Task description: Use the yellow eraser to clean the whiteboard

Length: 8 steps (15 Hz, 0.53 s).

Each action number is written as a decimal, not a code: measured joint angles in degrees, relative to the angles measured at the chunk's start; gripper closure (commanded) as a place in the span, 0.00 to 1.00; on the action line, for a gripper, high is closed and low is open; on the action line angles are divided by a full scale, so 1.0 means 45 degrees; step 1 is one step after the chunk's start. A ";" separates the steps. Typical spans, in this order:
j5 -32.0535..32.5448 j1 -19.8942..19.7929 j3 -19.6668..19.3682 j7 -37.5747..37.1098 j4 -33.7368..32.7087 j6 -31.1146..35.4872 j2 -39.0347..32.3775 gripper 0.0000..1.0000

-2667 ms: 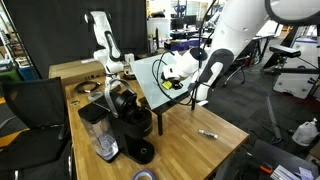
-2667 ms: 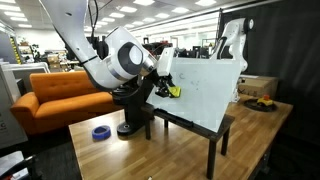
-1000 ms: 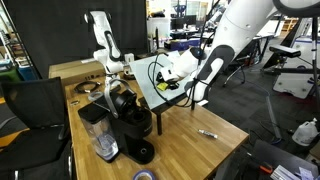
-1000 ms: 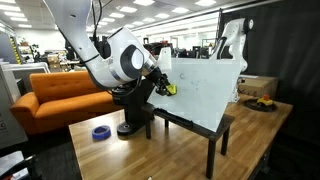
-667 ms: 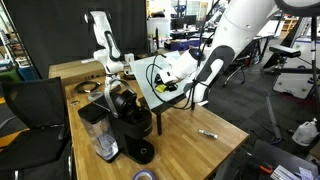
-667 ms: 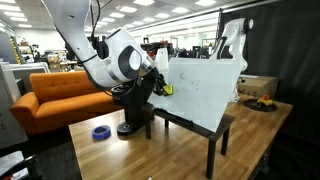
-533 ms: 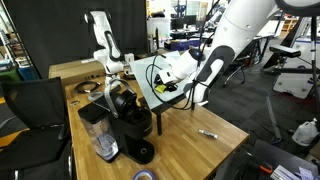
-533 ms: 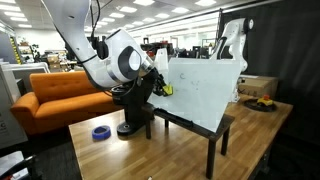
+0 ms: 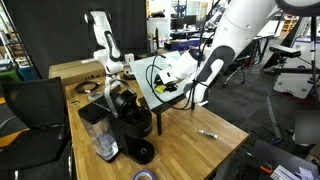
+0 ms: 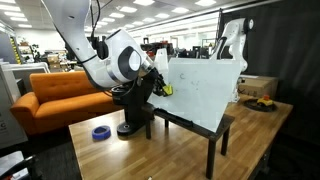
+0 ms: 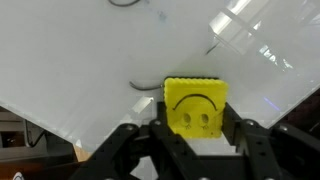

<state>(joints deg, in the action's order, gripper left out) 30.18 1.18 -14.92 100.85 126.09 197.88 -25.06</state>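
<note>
The yellow eraser, a flat square block with a smiley face, sits between the black fingers of my gripper, which is shut on it. Its top edge presses against the whiteboard, beside a dark curved marker stroke. In both exterior views the eraser meets the tilted whiteboard near one end, with the gripper right behind it. Another dark scribble shows at the wrist view's top edge.
A black coffee machine stands on the wooden table next to the board's stand. A white marker pen lies on the table. A blue tape roll lies near the table's edge. An orange sofa is behind.
The gripper and eraser have shifted slightly along the board toward its end over the last seconds. In the last half second nothing visibly moves.
</note>
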 measured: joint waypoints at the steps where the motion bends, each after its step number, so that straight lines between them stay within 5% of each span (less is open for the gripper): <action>1: 0.0005 -0.0018 0.0032 0.0036 0.0000 0.0000 0.0000 0.71; 8: 0.0013 -0.0069 0.0347 0.0260 0.0004 0.0000 0.0007 0.71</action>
<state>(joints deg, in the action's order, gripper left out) 30.24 0.87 -13.36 102.02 126.11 197.88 -25.03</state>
